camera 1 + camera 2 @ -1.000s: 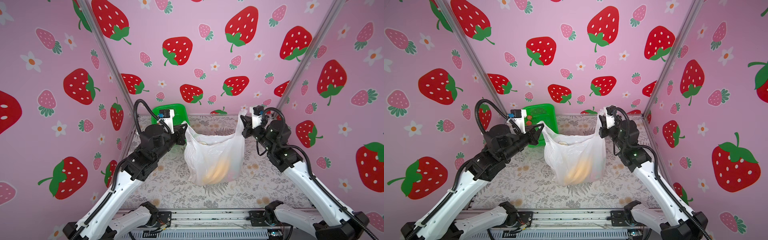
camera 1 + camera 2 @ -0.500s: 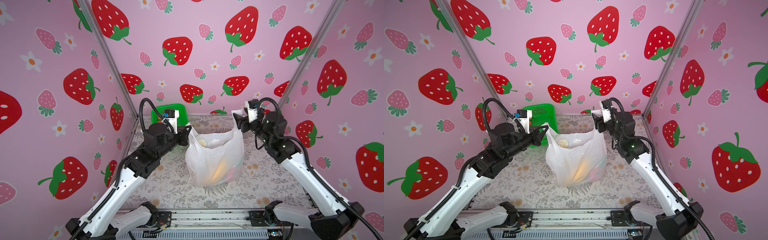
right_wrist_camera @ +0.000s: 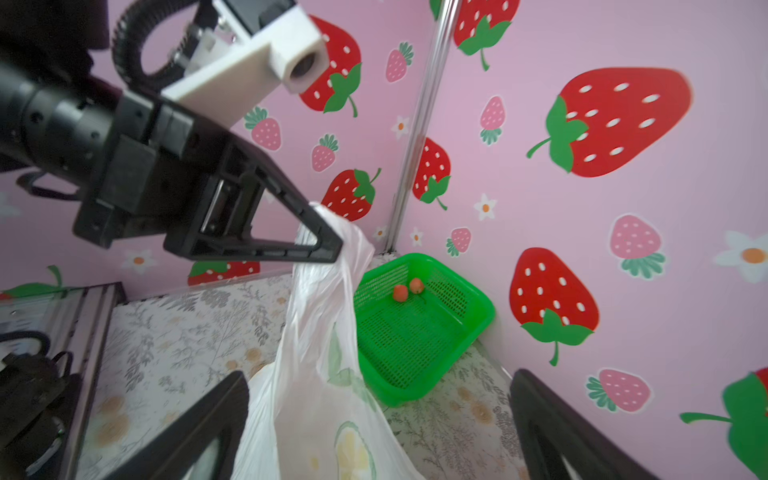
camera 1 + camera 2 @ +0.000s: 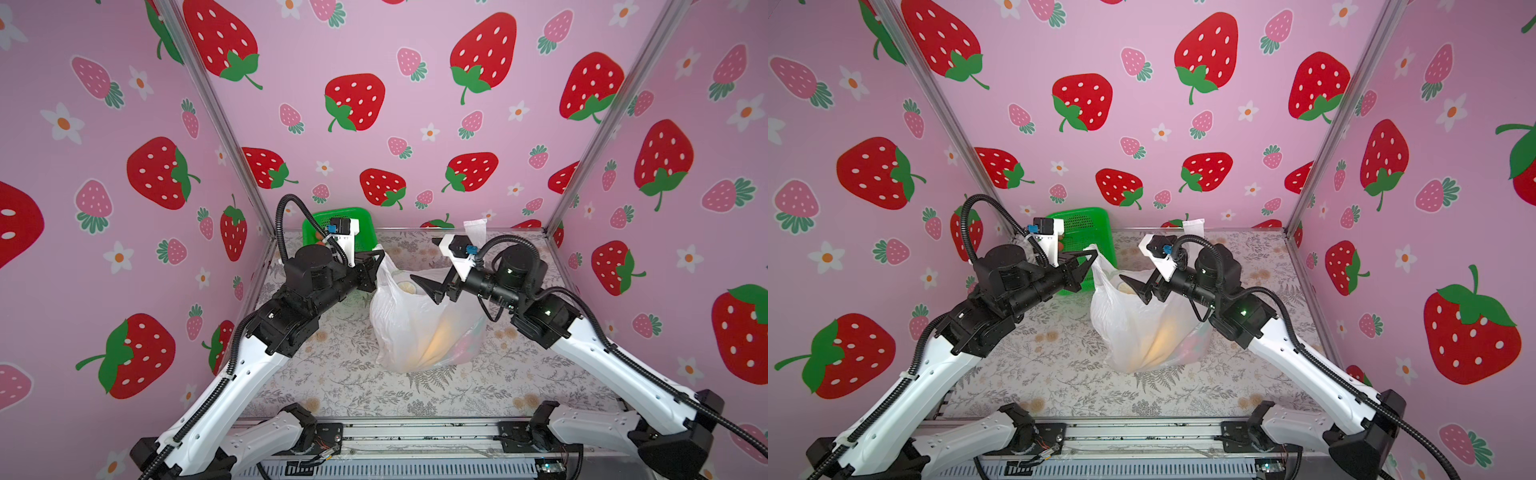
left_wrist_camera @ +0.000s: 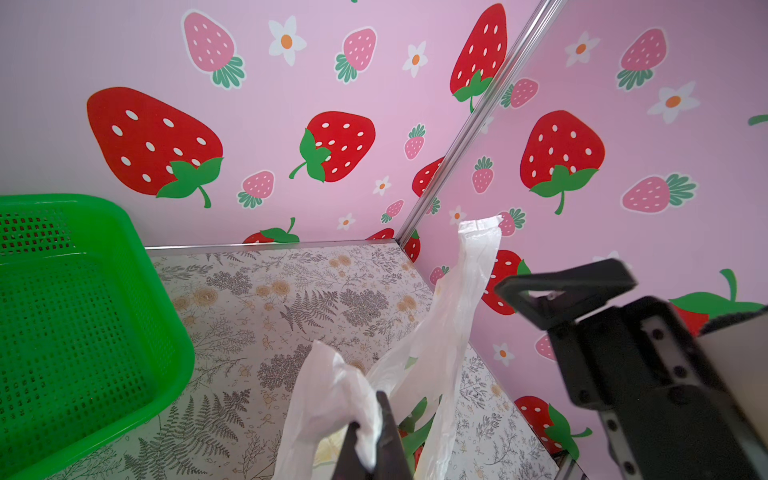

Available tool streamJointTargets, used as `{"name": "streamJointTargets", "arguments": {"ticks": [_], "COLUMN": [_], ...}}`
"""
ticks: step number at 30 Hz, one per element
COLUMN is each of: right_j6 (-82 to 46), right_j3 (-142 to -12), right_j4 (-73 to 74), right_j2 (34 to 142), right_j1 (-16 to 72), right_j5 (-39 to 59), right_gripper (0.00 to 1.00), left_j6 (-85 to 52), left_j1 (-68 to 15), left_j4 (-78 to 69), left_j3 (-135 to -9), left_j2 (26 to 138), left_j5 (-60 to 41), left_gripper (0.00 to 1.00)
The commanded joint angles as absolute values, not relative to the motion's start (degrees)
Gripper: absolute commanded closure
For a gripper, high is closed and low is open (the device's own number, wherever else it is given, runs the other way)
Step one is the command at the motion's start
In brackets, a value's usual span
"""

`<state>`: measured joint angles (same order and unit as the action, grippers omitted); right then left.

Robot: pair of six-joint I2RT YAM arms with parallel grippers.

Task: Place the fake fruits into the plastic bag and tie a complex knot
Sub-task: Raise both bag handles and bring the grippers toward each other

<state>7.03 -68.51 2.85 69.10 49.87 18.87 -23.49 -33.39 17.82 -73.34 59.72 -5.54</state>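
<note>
Plastic bag (image 4: 419, 328), lemon-printed, stands mid-bench (image 4: 332, 374), with yellow and red fake fruits (image 4: 436, 345) showing through its wall. Left gripper (image 4: 377, 257): jaws pinched on one bag handle (image 5: 332, 386). Right gripper (image 4: 430, 286): jaws spread wide at the bag's upper edge, gripping nothing. Two small red fruits (image 3: 408, 289) lie in the green basket (image 3: 415, 332).

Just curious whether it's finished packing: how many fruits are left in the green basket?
2. Both small red fruits lie side by side in the green basket, near one wall. The plastic bag hides part of the basket, so more could hide.
</note>
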Motion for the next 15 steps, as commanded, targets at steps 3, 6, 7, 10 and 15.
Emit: {"name": "streamJointTargets", "arguments": {"ticks": [3, 6, 7, 10, 15], "right_j6": [7.7, 8.3, 8.5, 8.3, 4.8], "right_j3": [-67.4, -67.5, -67.7, -68.2, -66.9], "right_j4": [11.3, 13.5, 14.1, 16.5, 23.1], "right_j2": [75.3, 78.6, 79.7, 82.5, 86.5], "right_j1": [50.0, 49.9, 49.8, 49.6, 46.2], "right_j5": [30.2, 29.9, 29.9, 30.5, 36.8], "right_gripper": [0.00, 0.00, 0.00, 0.00, 0.02], "left_j6": [-21.8, -21.7, -21.7, -21.5, -20.9], "left_j1": [-33.3, -33.3, -33.3, -33.3, -33.2], "left_j4": [16.6, 16.5, 16.6, 16.6, 16.4], "left_j3": [-76.2, -75.9, -76.0, -75.9, -75.6], "left_j2": [59.8, 59.7, 59.8, 59.8, 59.6], "left_j5": [-6.6, -6.7, -6.7, -7.2, -7.2], "left_gripper": [1.00, 1.00, 1.00, 1.00, 1.00]}}
